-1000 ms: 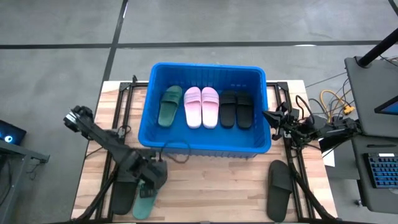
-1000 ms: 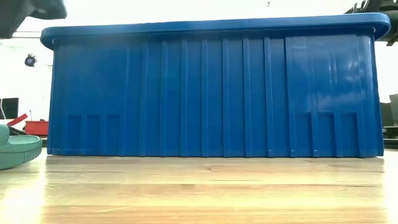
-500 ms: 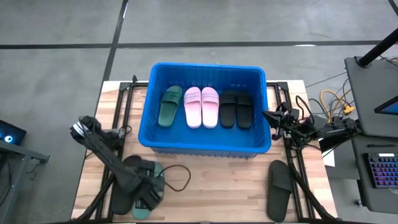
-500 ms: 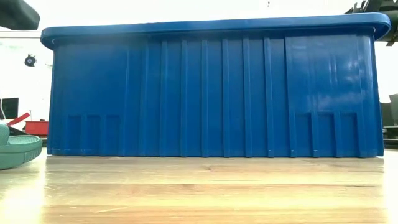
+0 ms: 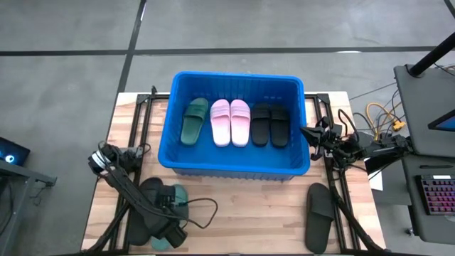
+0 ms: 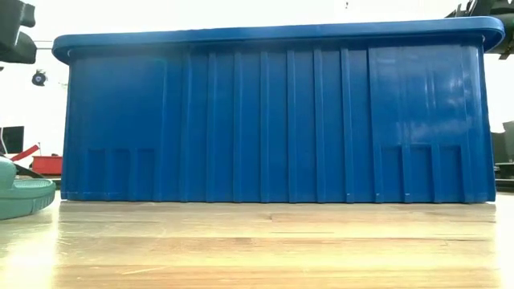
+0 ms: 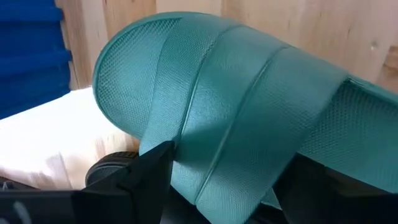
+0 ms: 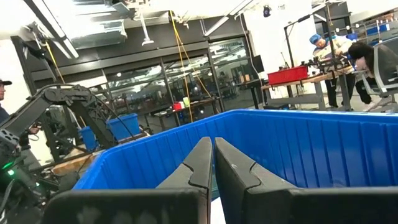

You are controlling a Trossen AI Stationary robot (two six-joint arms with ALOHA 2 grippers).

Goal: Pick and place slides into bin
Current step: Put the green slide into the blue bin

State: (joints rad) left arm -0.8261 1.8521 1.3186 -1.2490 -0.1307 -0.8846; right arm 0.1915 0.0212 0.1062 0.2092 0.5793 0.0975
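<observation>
A dark green slide (image 5: 177,195) lies flat on its sole at the table's near left, with a black slide (image 5: 140,213) beside it. My left gripper (image 5: 166,232) points steeply down over the green slide, open, its fingers on either side of the wide strap (image 7: 236,106). The blue bin (image 5: 234,76) stands at the far middle and holds one green, two pink and two black slides. Another black slide (image 5: 320,217) lies at the near right. My right gripper (image 5: 304,132) is shut and waits beside the bin's right wall. My left gripper comes at the green slide from above, slanting. One finger (image 7: 146,177) stands at one edge of the strap (image 7: 186,143) and the other across it. I cannot tell whether either finger touches the strap. The slide lies flat on the table.
The bin's near wall (image 6: 273,120) rises high just beyond the green slide (image 6: 20,193). A black cable (image 5: 202,210) loops in the air to the right of my left gripper. Bare wood lies between the two near slides. People work at benches beyond the table.
My left gripper has gone down and toward the table's near edge, over the green slide, and has tipped to point more steeply down. It has stayed open. The green slide has kept its place.
</observation>
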